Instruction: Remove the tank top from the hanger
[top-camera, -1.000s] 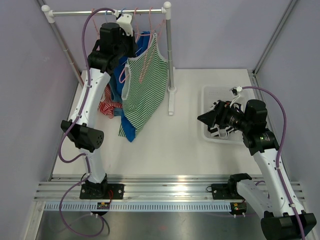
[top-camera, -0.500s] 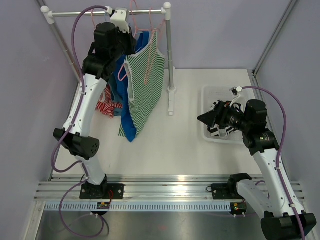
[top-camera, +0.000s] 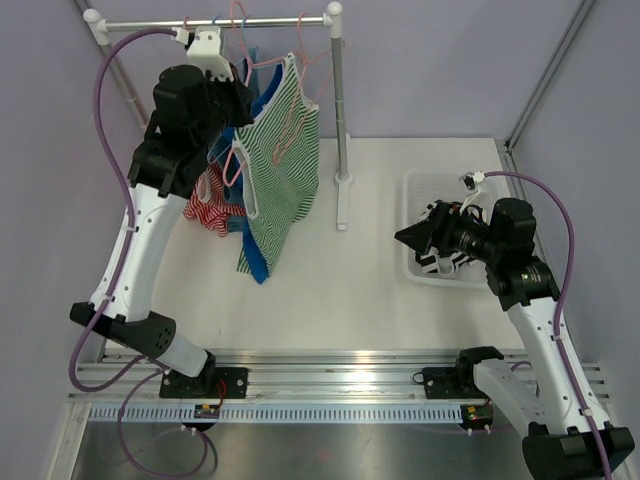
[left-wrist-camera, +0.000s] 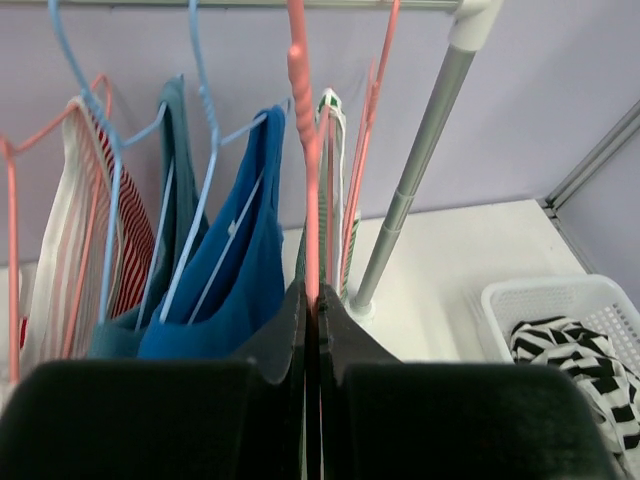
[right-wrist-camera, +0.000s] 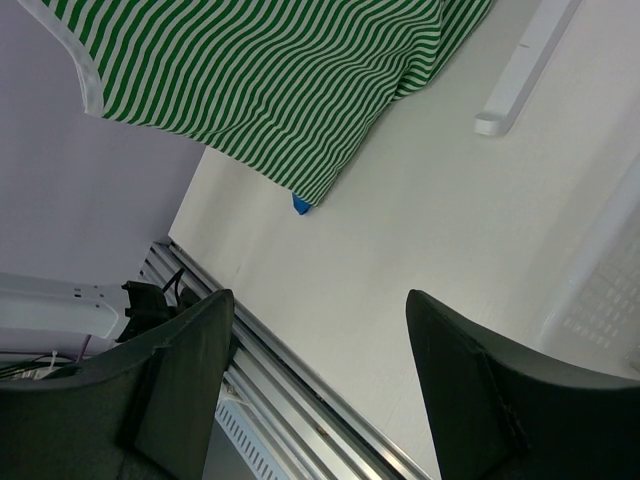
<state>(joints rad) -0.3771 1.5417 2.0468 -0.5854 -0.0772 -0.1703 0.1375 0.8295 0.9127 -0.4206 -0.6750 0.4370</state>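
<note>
At far left, a red-striped garment (top-camera: 205, 212) and a blue top (left-wrist-camera: 235, 260) hang from the rail (top-camera: 270, 22). The left hand (left-wrist-camera: 310, 300), raised to the rail, is clamped shut on the neck of a pink hanger (left-wrist-camera: 303, 90). The green-striped tank top (top-camera: 285, 150) hangs from it near the right end of the rail, above the surface (top-camera: 380, 290), and tilts leftward. It looks light, soft and limp. The best hold is probably a shoulder strap or the lower hem. To the right is a white basket (top-camera: 412, 190). The right hand (top-camera: 410, 238) hovers there, open and empty. The left arm covers where the straps sit on the hanger. The wrist view shows only a thin edge of the tank top.
</note>
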